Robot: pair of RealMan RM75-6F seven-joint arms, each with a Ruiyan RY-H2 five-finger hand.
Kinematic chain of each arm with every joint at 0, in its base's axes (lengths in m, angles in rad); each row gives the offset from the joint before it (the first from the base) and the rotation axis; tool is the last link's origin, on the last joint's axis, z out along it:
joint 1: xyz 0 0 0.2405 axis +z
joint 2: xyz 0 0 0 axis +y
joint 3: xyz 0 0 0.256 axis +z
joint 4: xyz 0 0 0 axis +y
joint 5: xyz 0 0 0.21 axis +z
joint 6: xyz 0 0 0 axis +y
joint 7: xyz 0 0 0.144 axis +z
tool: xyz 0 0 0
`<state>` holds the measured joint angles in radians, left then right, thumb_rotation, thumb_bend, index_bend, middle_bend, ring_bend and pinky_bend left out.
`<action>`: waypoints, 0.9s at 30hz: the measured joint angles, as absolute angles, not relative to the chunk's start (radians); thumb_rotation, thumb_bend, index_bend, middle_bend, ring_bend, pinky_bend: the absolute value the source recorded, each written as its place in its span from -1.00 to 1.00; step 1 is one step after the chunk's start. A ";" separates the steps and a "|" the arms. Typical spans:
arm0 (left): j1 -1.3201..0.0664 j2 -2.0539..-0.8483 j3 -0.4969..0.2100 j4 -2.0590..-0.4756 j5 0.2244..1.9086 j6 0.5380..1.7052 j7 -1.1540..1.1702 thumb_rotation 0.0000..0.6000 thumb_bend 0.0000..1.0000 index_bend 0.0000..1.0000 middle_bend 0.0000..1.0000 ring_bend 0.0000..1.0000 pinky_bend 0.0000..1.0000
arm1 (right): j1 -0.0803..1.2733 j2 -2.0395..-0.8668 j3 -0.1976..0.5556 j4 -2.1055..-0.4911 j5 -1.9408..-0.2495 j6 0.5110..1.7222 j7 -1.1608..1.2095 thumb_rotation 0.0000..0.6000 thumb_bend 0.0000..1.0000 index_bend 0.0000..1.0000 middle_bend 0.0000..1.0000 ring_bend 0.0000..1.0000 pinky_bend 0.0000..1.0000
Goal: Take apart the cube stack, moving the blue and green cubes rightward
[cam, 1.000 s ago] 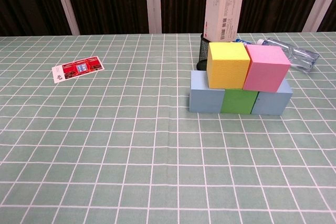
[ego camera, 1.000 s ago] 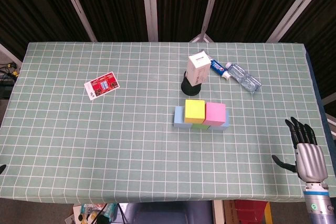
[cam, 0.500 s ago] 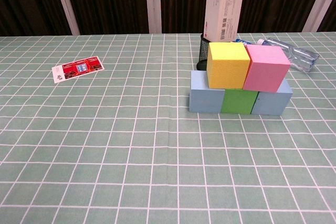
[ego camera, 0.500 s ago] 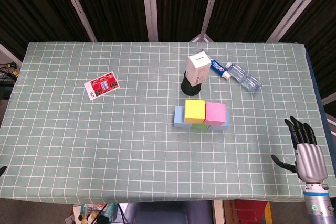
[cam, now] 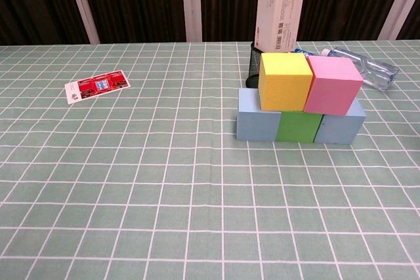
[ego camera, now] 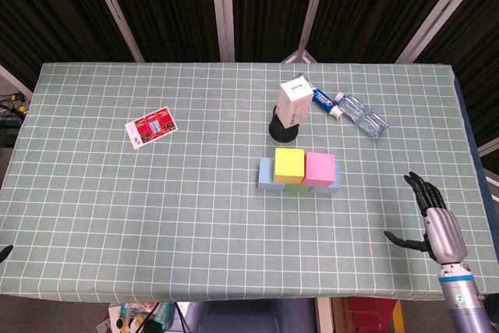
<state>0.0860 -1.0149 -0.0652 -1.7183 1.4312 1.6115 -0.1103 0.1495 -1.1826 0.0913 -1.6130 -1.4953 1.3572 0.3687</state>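
White carton (cam: 280, 15) upright in black mesh cup (cam: 252, 63)

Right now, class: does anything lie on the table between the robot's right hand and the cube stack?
Nothing visible does. The right hand hovers open near the table's right edge, and only bare checked cloth separates it from the cube stack.
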 measured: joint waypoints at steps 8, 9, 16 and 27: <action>0.084 -1.015 -0.070 -1.724 1.422 1.609 -0.108 1.00 -0.63 -0.70 -1.00 -1.00 -1.00 | 0.262 -1.238 0.161 -1.565 -1.336 1.180 0.342 1.00 -0.75 -0.92 -1.00 -0.88 -0.98; 0.084 -1.015 -0.068 -1.724 1.425 1.609 -0.106 1.00 -0.63 -0.70 -1.00 -1.00 -1.00 | 0.275 -1.248 0.170 -1.561 -1.313 1.163 0.326 1.00 -0.75 -0.92 -1.00 -0.88 -0.98; 0.086 -1.014 -0.067 -1.725 1.422 1.610 -0.109 1.00 -0.63 -0.70 -1.00 -1.00 -1.00 | 0.372 -1.327 0.236 -1.565 -1.121 1.031 0.218 1.00 -0.75 -0.92 -1.00 -0.88 -0.98; 0.087 -1.009 -0.072 -1.726 1.413 1.611 -0.115 1.00 -0.63 -0.70 -1.00 -1.00 -1.00 | 0.490 -1.442 0.277 -1.568 -0.954 0.946 0.064 1.00 -0.75 -0.92 -1.00 -0.87 -0.98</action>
<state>0.0870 -1.0092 -0.0719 -1.7262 1.4133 1.6107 -0.1147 0.4901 -1.4417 0.2767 -1.5683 -0.9540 0.9464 0.0635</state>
